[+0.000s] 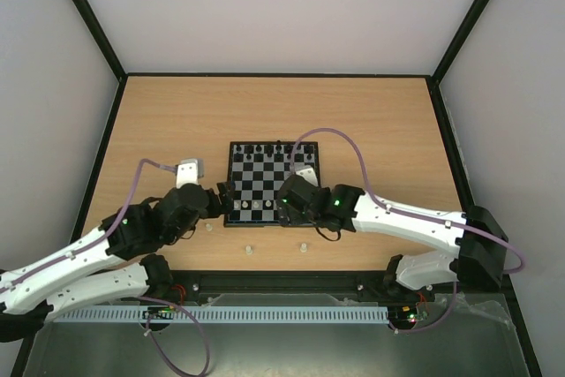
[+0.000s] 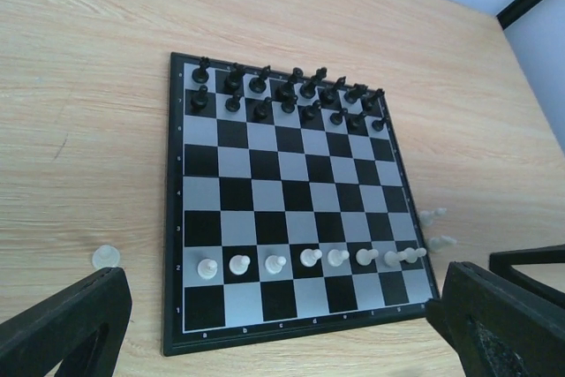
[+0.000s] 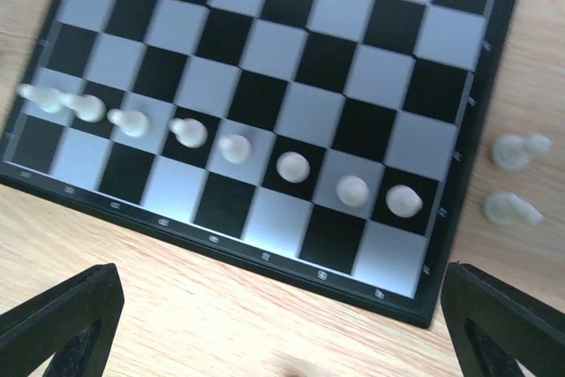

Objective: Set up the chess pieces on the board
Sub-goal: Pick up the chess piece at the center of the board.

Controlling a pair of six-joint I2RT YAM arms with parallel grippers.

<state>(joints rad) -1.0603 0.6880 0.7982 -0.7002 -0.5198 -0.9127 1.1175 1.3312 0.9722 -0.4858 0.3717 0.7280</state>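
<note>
Across the board (image 2: 261, 165) you can pass over the bare middle ranks, walled by black pieces (image 2: 284, 92) along the far edge and white pawns (image 2: 311, 257) nearer; loose white pieces (image 2: 433, 215) lie just off the right rim.

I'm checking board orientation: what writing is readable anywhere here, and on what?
"6", "5", "4", "3", "2", "1": left rim of the small black-and-pale checked chessboard, left wrist view.
"a", "b", "c", "d": its near rim; later letters too small.
Right wrist view: rim marks blurred, unreadable.
</note>
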